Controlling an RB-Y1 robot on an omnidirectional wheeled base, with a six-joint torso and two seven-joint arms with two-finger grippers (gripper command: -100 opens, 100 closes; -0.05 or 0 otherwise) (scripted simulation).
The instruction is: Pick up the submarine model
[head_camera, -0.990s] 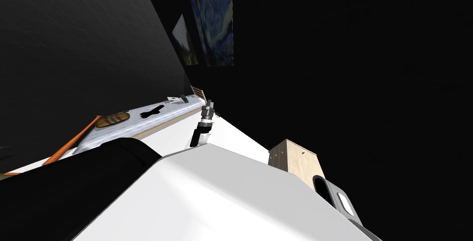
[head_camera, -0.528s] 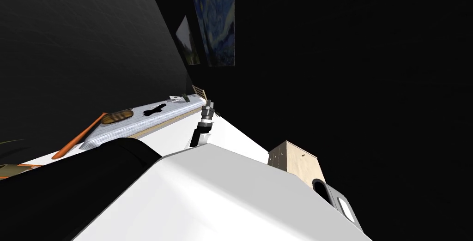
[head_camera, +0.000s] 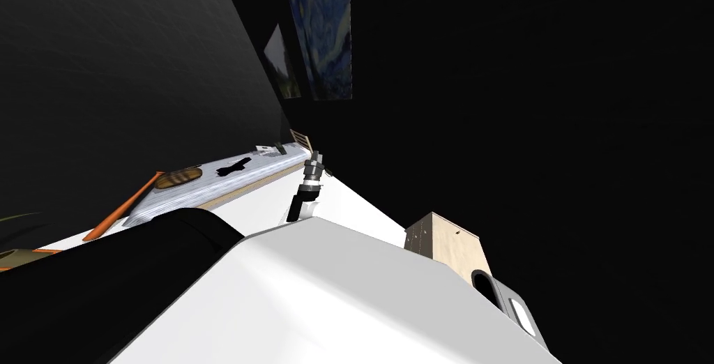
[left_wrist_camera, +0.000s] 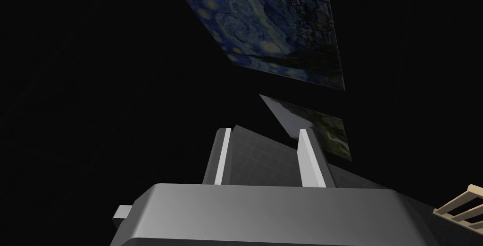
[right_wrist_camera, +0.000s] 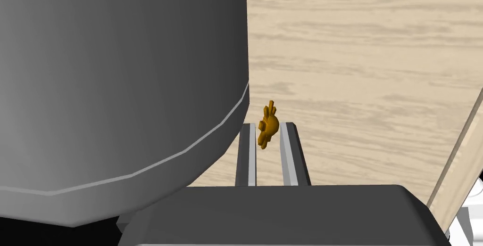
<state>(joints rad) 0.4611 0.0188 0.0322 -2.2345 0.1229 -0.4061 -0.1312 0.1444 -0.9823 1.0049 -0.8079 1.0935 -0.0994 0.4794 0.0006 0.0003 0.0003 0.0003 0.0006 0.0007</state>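
The submarine model is a small orange thing standing between the tips of my right gripper. The two fingers are close together and press its sides, in front of a pale wood surface. A big grey rounded body stands right beside the gripper and hides what lies behind it. My left gripper is held out ahead of my chest, next to a slatted wooden piece. In the left wrist view its fingers stand apart with nothing between them.
A long pale grey top runs along the dark wall, with a black cross-shaped thing and a brown oval on it. An orange bar leans beyond it. A light wood cabinet stands at my right.
My head view has shifted a little, so the grey top and the orange bar sit slightly differently. The left arm has kept its place. My right fingers have come together.
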